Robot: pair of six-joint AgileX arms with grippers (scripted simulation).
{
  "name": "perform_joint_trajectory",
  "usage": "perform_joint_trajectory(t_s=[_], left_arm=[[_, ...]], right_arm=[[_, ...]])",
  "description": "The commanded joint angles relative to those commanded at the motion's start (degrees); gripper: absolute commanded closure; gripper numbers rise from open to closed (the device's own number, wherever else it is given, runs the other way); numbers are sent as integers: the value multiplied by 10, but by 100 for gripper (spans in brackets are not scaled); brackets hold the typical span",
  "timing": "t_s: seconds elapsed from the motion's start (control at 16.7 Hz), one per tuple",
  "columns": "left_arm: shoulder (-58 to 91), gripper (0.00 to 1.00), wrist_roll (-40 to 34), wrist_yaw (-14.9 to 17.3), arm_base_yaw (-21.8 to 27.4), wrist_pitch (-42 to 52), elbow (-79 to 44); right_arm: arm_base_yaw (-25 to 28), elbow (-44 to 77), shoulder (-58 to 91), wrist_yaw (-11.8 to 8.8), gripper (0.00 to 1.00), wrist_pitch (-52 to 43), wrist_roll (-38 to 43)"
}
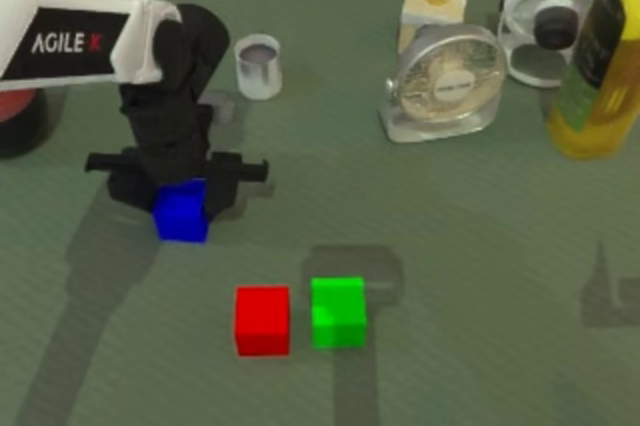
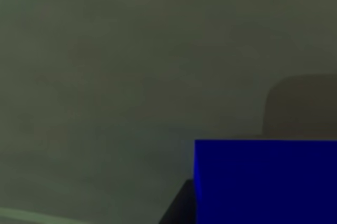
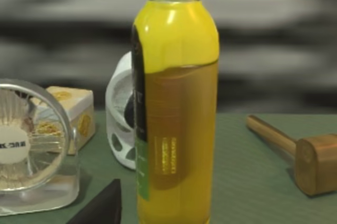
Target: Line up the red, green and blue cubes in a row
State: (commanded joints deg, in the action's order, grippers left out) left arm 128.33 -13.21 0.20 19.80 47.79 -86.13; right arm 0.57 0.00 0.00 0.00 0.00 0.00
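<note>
The blue cube (image 1: 181,212) sits between the fingers of my left gripper (image 1: 180,201), which is shut on it at the table's left middle. In the left wrist view the blue cube (image 2: 263,182) fills the lower corner, with one dark finger (image 2: 179,205) against its side. I cannot tell whether it rests on the table. The red cube (image 1: 262,320) and green cube (image 1: 338,313) sit side by side nearer the front, a small gap between them. My right arm is outside the top view. Its wrist view shows one finger (image 3: 102,208) set far to the side, so that gripper is open.
Along the back stand a small glass cup (image 1: 257,66), a cream box (image 1: 432,4), a clear round fan-like object (image 1: 447,81), a white round device (image 1: 545,11) and a tall yellow oil bottle (image 1: 600,66). A wooden mallet (image 3: 300,155) lies beyond the bottle.
</note>
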Motion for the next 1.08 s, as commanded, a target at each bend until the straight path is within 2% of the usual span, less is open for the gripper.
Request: perform_joint_trajectory(t_s=[0.36, 0.78, 1.08], left_arm=[[-18, 100, 1, -3, -1, 16, -13], [-67, 100, 1, -4, -10, 140, -86], [-66, 100, 1, -4, -6, 141, -87]], right_arm=[[0, 0, 0, 0, 0, 0, 0], [0, 0, 0, 0, 0, 0, 0], [0, 0, 0, 0, 0, 0, 0]])
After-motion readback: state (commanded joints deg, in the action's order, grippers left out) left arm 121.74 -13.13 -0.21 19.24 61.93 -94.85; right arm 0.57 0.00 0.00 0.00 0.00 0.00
